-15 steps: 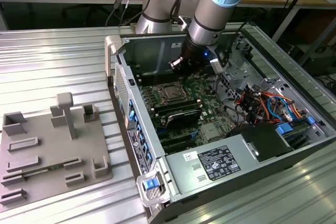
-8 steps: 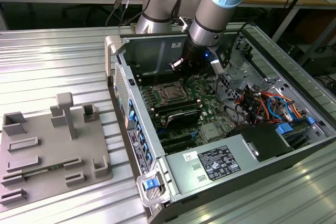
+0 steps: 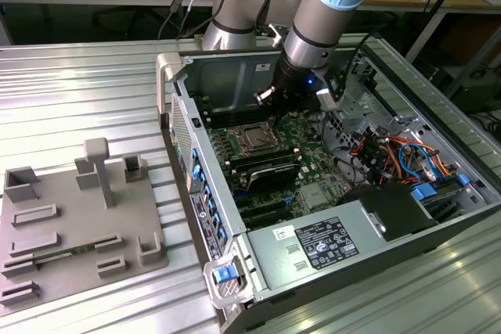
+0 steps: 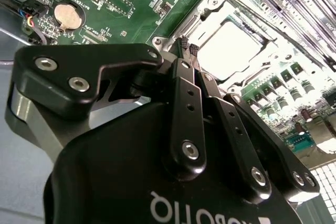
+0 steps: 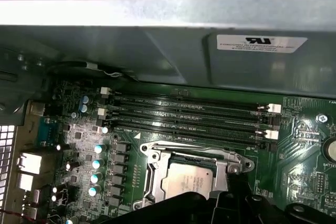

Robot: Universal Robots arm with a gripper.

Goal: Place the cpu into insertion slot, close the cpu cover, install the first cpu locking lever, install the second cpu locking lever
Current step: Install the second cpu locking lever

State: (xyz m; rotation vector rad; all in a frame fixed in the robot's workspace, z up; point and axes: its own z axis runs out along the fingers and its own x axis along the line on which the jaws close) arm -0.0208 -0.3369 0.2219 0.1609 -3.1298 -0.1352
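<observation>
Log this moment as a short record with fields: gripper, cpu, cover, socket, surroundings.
gripper: gripper shut, empty, tips at the socket's edge
cpu: cpu lies flat in the insertion slot
cover: cpu cover down around the chip
board: green motherboard inside the open computer case
beside socket: black memory slots
outside case: grey fixture tray on the exterior view's left

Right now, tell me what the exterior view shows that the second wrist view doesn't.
Exterior view alone: the open computer case, the grey fixture tray and the arm above the board. Second wrist view alone: the pincer close up, fingertips together at the socket's edge, and a coin battery. Both: the cpu seated under the cpu cover.
</observation>
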